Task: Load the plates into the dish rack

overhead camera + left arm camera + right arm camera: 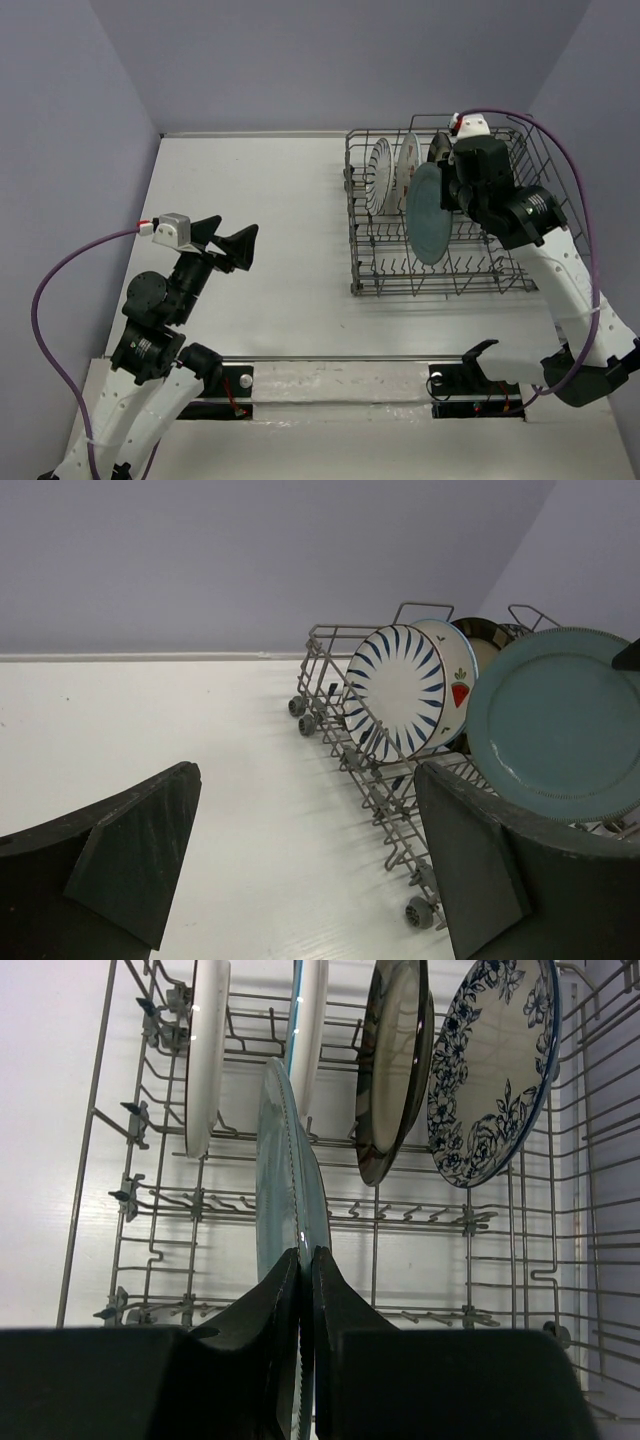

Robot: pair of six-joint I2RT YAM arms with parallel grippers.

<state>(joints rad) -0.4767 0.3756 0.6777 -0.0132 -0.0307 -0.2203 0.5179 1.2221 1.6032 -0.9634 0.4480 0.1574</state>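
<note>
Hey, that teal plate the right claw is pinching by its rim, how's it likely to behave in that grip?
The teal plate looks rigid and glazed, so probably slick; pinched only at its edge by the right claw, it may pivot. It is likely brittle, so knocking the dish rack wires could chip it.

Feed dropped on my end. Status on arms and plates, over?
Right fingers shut on plain teal round plate, upright over grey wire dish rack. Left fingers open, empty, over table. Four other plates racked behind; nothing blocking.
</note>
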